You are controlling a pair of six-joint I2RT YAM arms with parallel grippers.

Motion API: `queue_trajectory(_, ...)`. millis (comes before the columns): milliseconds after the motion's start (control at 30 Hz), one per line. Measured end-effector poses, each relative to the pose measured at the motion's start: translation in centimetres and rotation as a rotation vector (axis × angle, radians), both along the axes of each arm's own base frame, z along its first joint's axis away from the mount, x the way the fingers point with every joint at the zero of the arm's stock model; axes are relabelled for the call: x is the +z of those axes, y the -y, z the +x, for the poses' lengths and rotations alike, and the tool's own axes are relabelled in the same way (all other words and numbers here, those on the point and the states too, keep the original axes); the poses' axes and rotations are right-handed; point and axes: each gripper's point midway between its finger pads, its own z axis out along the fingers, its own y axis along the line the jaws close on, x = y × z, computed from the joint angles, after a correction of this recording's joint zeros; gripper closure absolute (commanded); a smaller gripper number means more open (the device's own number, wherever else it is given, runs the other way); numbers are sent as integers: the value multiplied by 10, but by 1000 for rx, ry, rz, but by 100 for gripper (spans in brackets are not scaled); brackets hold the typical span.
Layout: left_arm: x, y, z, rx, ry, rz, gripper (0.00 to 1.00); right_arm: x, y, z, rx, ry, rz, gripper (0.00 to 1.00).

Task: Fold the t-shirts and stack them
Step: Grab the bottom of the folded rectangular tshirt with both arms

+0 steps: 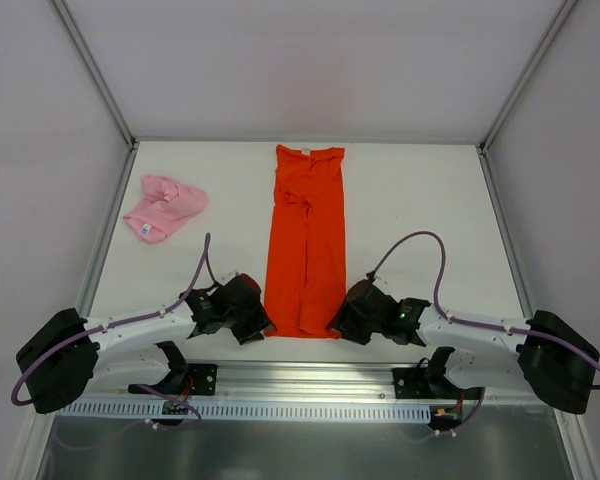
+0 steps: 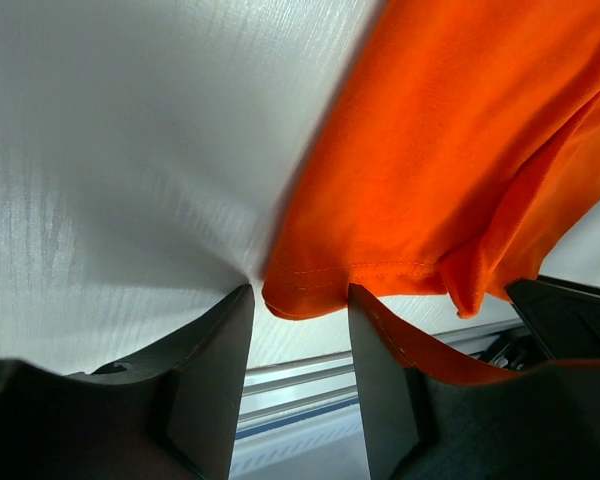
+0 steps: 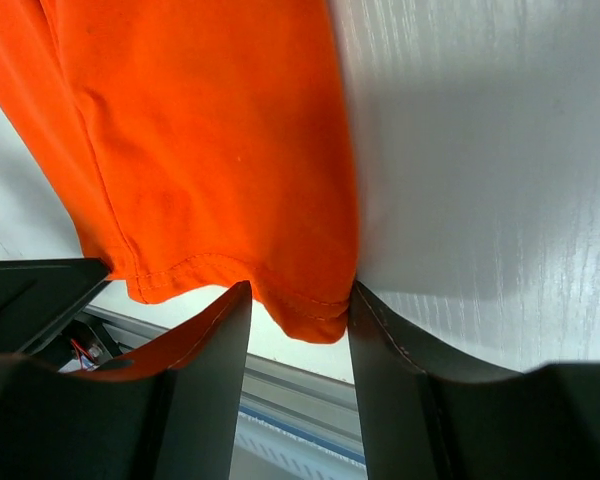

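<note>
Left gripper (image 2: 300,292), right gripper (image 3: 300,287) astride near hem corners of orange-red t-shirt (image 1: 305,235)

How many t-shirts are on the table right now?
2. The orange t-shirt lies as a long narrow strip down the middle of the table; the pink t-shirt sits crumpled at the far left. Another could be hidden under them, but none shows.

The left arm (image 1: 130,326) and right arm (image 1: 480,328) have white links, bulky black joint housings and looping purple cables (image 1: 204,260), a green light (image 1: 403,316) on the right wrist, and the left tool (image 2: 300,300) and right tool (image 3: 300,295) each show two broad matte-black fingers (image 2: 205,380).
</note>
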Motion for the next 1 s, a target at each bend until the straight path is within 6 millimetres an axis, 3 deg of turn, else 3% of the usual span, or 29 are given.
queue_trajectory(200,-1,-2,1,13,5,4,59,-1,-1,-4,-4,-12,-2,55)
queue_trajectory(533,-5,-2,3,28,9,6,74,-2,-4,-3,-9,-15,0,55)
queue_trajectory(633,-5,-1,5,27,12,3,82,-2,-3,-3,-14,-13,0,56)
queue_trajectory(733,-7,-1,4,27,11,9,100,-3,-1,-3,-22,-12,2,66)
queue_trajectory(767,-7,-1,5,29,11,9,100,-4,0,-3,-24,-11,-2,67)
queue_trajectory(867,-6,-1,5,28,15,9,100,-4,1,-3,-30,-11,1,55)
queue_trajectory(1000,-6,-1,5,29,17,8,100,0,1,-2,-32,-2,8,50)
